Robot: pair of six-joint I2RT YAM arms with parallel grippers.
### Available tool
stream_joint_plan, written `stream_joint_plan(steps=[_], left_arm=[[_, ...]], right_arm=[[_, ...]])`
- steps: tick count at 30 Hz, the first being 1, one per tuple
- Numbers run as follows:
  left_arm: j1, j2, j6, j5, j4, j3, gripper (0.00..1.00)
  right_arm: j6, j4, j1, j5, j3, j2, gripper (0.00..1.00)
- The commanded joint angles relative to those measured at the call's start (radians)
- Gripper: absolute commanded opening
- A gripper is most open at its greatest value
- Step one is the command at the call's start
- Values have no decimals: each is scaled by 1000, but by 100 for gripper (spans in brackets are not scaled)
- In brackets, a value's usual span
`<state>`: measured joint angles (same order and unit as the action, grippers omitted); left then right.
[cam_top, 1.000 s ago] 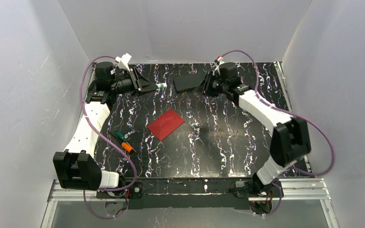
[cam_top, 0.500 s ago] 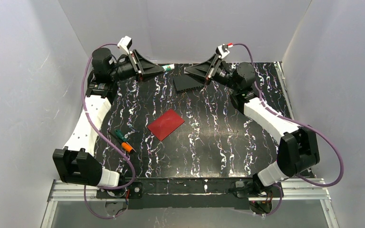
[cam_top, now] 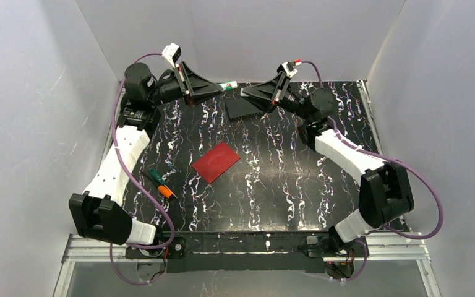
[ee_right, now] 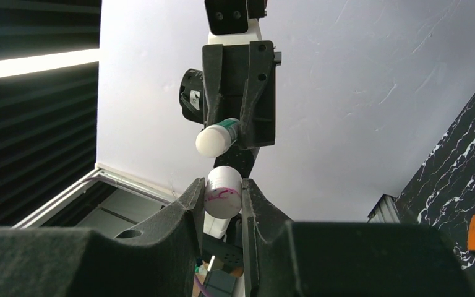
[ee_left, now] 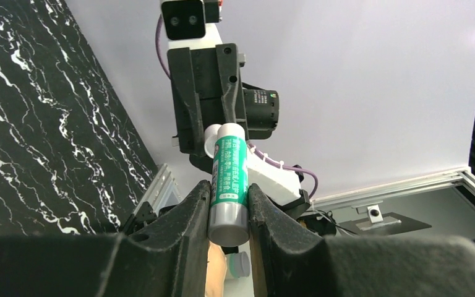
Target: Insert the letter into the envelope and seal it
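The dark red envelope (cam_top: 216, 162) lies flat and slanted in the middle of the table (cam_top: 284, 179). The left gripper (ee_left: 229, 198) clamps a glue stick (ee_left: 229, 176), the right gripper (ee_right: 222, 185) a small white cap (ee_right: 223, 195).

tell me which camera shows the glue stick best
Left wrist: the glue stick fills mid-frame, green label visible, clamped in the left gripper. Right wrist shows mostly its white end. The top view shows a small bit poking from that gripper.
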<state>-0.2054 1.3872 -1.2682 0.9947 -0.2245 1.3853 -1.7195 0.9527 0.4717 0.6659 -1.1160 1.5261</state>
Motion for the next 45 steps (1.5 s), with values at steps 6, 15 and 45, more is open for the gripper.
stream_joint_plan(steps=[6, 15, 45], left_arm=[[-22, -44, -54, 11, -91, -33, 0], [-44, -23, -74, 13, -116, -22, 0], [-46, -18, -96, 7, -166, -18, 0]], right_arm=[[-57, 128, 1, 9, -12, 24, 12], [-136, 239, 4, -32, -29, 66, 12], [-169, 292, 28, -57, -110, 73, 11]])
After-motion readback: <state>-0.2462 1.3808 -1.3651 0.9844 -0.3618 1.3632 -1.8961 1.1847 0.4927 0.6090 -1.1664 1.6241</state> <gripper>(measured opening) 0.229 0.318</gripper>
